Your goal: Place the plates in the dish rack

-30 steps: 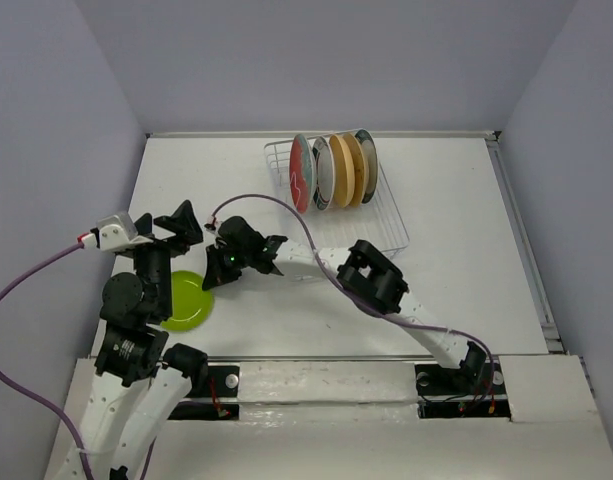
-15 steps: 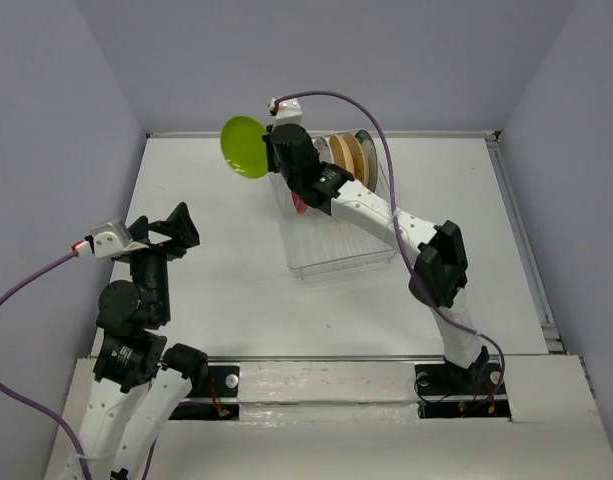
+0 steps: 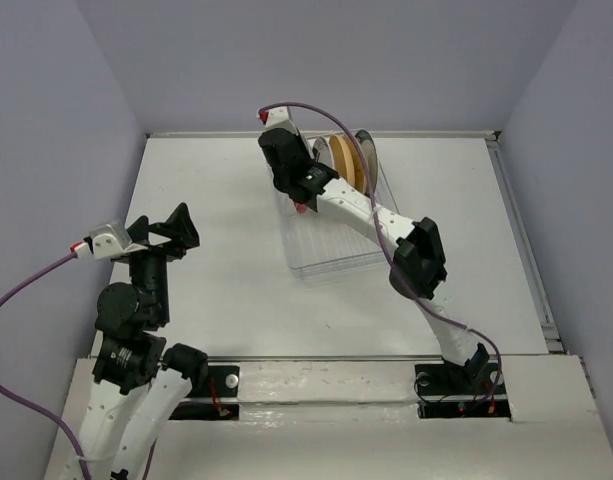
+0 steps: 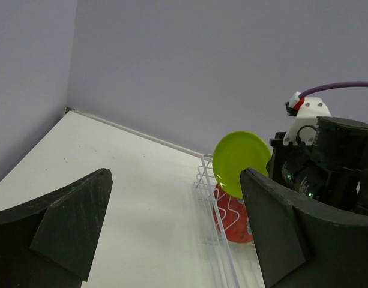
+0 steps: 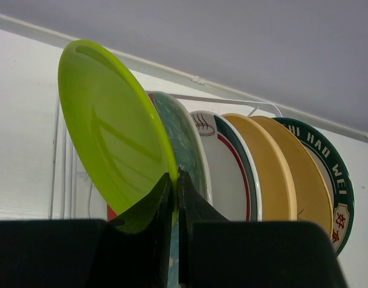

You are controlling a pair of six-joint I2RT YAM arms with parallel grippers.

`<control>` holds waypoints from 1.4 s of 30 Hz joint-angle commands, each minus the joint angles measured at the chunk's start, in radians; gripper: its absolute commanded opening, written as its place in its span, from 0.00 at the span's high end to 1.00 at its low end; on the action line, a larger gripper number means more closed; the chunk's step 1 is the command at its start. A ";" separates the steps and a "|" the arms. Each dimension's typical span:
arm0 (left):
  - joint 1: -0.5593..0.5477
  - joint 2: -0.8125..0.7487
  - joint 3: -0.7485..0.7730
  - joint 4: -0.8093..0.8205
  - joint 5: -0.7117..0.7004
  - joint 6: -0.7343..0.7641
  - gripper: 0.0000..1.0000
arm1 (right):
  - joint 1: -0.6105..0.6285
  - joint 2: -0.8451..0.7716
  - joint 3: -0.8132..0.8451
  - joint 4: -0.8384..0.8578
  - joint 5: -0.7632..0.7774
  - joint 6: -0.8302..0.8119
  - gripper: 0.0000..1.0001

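"Where's the lime green plate [image 5: 111, 132] got to?"

"It's up in the right gripper [image 5: 175, 183], whose jaws are pinched tight on the plate's lower rim. The plate is held on edge, leaning a little, at the left end of the row in the dish rack [image 3: 331, 262], just beside the teal-and-red floral plate [image 5: 190, 144]. Whether those two touch, I can't tell."

"What's standing in the rack?"

"Five on edge, side by side. There's the floral one, then a white plate with a teal-and-red rim [image 5: 226, 168], an orange-tan plate [image 5: 265, 174], another tan plate [image 5: 304, 183], and a green-rimmed plate with lettering [image 5: 338, 192] at the right end."

"And the other arm?"

"The left gripper [image 4: 174, 231] hangs over the left part of the bench [image 3: 206, 180], well apart from the rack. Its jaws are spread wide with nothing between them."
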 commanded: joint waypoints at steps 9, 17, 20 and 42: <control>0.004 -0.013 -0.005 0.069 0.003 0.001 0.01 | 0.006 0.080 0.121 -0.143 0.052 -0.013 0.93; 0.004 -0.003 -0.005 0.069 0.011 -0.001 0.01 | 0.006 0.075 0.100 -0.224 -0.050 0.101 0.93; 0.004 0.000 -0.005 0.071 0.012 -0.002 0.01 | 0.015 0.051 0.059 -0.244 -0.139 0.175 0.91; 0.005 0.035 -0.006 0.069 0.015 -0.002 0.01 | 0.015 -0.261 -0.170 -0.179 -0.343 0.310 0.41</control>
